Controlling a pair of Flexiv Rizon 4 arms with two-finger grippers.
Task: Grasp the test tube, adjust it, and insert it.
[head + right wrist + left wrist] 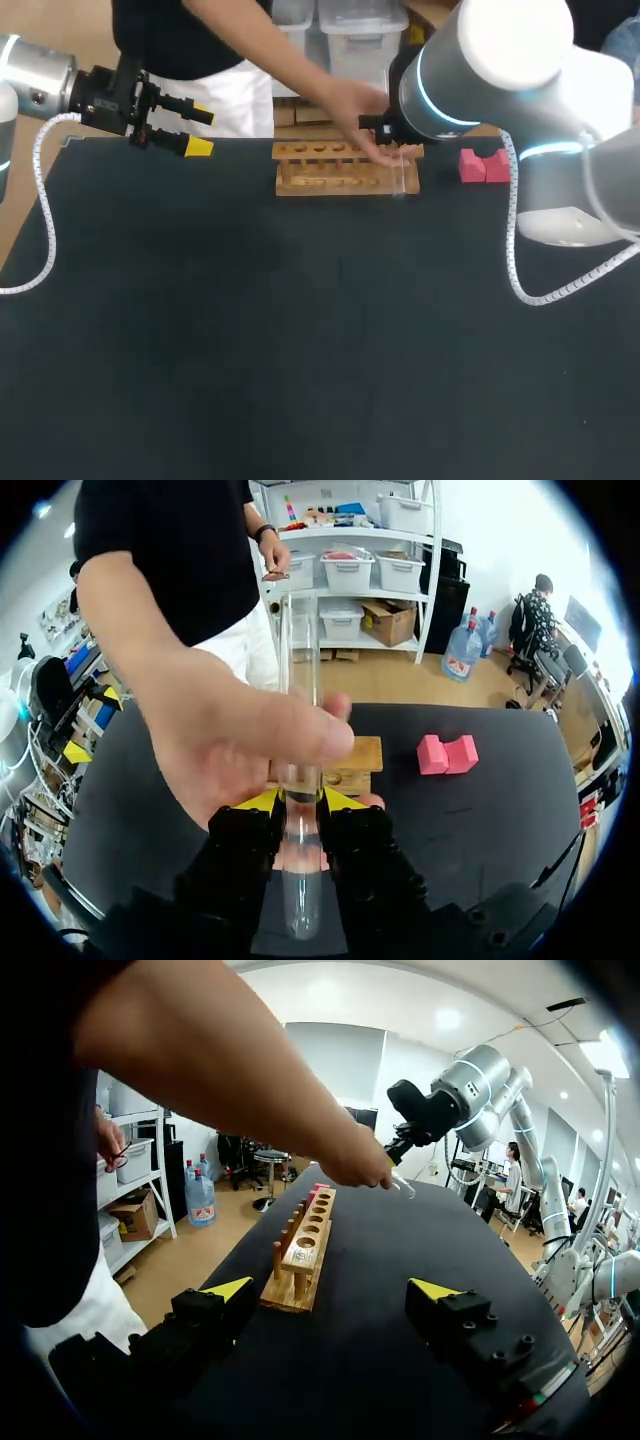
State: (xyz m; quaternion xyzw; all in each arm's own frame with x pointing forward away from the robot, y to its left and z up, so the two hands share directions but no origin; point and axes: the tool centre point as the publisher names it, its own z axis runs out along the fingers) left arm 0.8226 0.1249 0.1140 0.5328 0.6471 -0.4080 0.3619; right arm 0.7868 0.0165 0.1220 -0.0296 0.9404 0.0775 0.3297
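A clear glass test tube (299,880) is held at a slant between the yellow-tipped fingers of my right gripper (300,799), which is shut on it. A person's hand (225,735) reaches over the table and also holds the tube above the fingers. Just beyond them is the wooden tube rack (345,168), lying at the table's far middle. In the left wrist view the tube (403,1185) slants down from my right gripper (400,1150) over the rack's (305,1250) far end. My left gripper (201,131) hangs open and empty at the far left, well away from the rack.
Two pink blocks (484,166) lie right of the rack. The person's arm (290,60) crosses the table's far edge. White coiled cables (40,230) hang from both arms at the table's sides.
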